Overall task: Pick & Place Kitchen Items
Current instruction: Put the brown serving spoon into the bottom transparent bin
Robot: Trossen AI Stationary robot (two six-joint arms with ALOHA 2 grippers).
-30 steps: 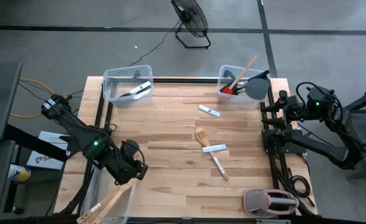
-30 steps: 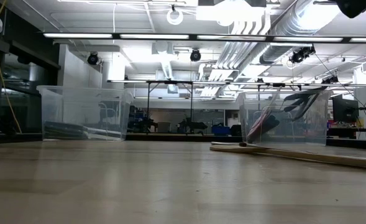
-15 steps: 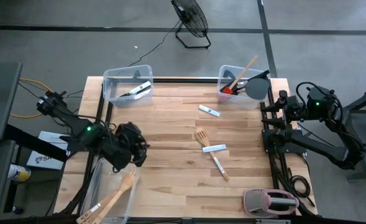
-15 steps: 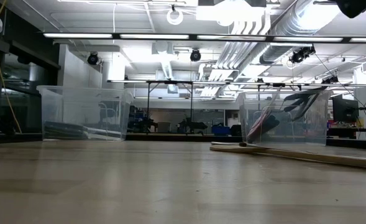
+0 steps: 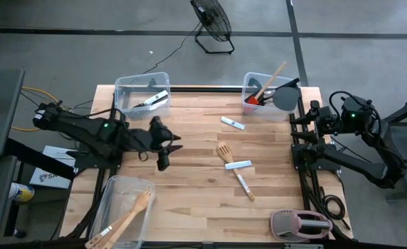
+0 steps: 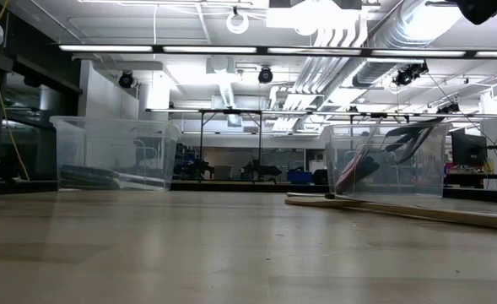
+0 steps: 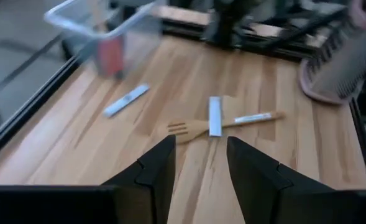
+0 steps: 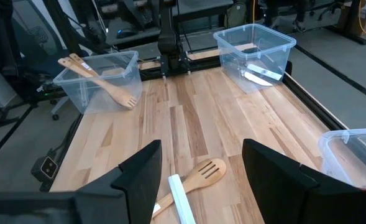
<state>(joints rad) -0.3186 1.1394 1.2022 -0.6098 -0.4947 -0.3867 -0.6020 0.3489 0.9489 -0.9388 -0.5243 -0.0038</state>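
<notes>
High view shows the left gripper (image 5: 168,146), fingers wide and empty, well clear of the crossed forked turner (image 5: 224,151) and knife (image 5: 238,164).

We see our left arm stretched out level across the tabletop's left half, its left gripper (image 5: 167,146) above the boards with the jaws spread and nothing between them. Our right arm waits folded at the right edge, right gripper (image 8: 198,180) with jaws parted, likewise unladen.
</notes>
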